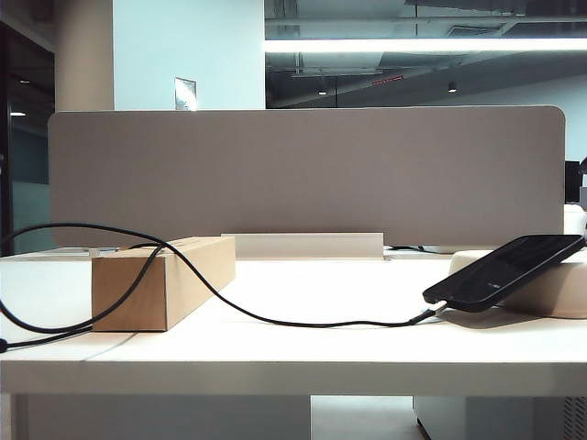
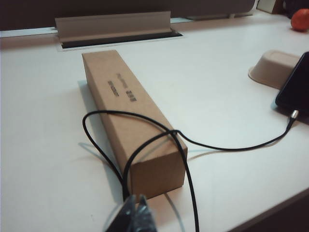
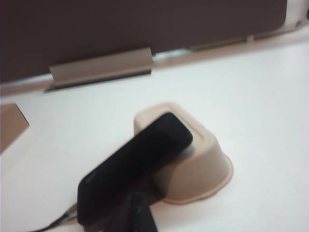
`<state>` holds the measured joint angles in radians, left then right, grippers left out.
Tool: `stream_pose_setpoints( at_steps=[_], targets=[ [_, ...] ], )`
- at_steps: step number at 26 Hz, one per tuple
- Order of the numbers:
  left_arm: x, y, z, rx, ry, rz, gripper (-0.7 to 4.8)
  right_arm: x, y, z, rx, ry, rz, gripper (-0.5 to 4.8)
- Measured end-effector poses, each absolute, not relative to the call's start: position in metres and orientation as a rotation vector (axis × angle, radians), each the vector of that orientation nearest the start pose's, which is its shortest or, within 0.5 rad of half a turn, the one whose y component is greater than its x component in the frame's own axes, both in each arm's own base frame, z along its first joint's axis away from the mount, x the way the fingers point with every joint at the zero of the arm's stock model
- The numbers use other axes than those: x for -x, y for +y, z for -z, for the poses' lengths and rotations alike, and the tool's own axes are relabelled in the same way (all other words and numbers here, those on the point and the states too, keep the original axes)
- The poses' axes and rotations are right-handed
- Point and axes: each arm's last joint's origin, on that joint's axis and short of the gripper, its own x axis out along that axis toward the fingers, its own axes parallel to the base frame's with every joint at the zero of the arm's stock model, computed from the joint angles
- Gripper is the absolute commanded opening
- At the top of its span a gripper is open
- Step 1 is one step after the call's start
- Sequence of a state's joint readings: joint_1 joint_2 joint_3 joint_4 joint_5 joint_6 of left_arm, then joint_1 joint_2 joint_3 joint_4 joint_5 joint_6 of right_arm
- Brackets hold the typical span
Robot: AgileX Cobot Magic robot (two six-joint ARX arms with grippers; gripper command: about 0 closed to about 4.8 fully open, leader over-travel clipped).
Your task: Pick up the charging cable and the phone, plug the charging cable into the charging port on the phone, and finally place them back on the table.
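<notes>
The black phone [image 1: 504,270] leans screen-up with its upper end on a beige pulp tray [image 1: 550,293] and its lower end on the white table [image 1: 321,353]. The black charging cable [image 1: 275,321] runs from the left, over the cardboard box, across the table to the phone's low short edge. Its silver plug [image 1: 431,314] meets that edge, and the charging port itself is hidden. In the left wrist view my left gripper [image 2: 136,199] is shut on the black cable, just in front of the box end and a cable loop [image 2: 145,145]. My right gripper [image 3: 136,197] is shut and empty, close to the phone [image 3: 135,169].
A long brown cardboard box [image 2: 125,111] lies on the left of the table with the cable draped over it. A grey divider panel [image 1: 303,174] and a metal cable slot [image 2: 113,26] close the far side. An orange fruit [image 2: 300,19] sits far right.
</notes>
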<state>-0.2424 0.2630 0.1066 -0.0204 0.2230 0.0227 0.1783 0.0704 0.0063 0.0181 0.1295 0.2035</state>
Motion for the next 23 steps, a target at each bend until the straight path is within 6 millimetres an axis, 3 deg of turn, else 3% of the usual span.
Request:
stream_pose_setpoints(
  at_steps=[6, 16, 23],
  targets=[
    [-0.107, -0.033, -0.154, -0.028, 0.167, 0.467, -0.06, -0.100, 0.014, -0.165, -0.181, 0.014, -0.049, -0.01],
    [-0.108, -0.033, -0.155, -0.068, 0.112, 0.469, -0.06, -0.100, 0.014, -0.165, -0.155, 0.012, -0.050, -0.01],
    [-0.105, -0.033, -0.143, -0.072, 0.240, 0.472, -0.06, -0.100, 0.014, -0.161, -0.148, 0.056, -0.046, -0.01]
  ],
)
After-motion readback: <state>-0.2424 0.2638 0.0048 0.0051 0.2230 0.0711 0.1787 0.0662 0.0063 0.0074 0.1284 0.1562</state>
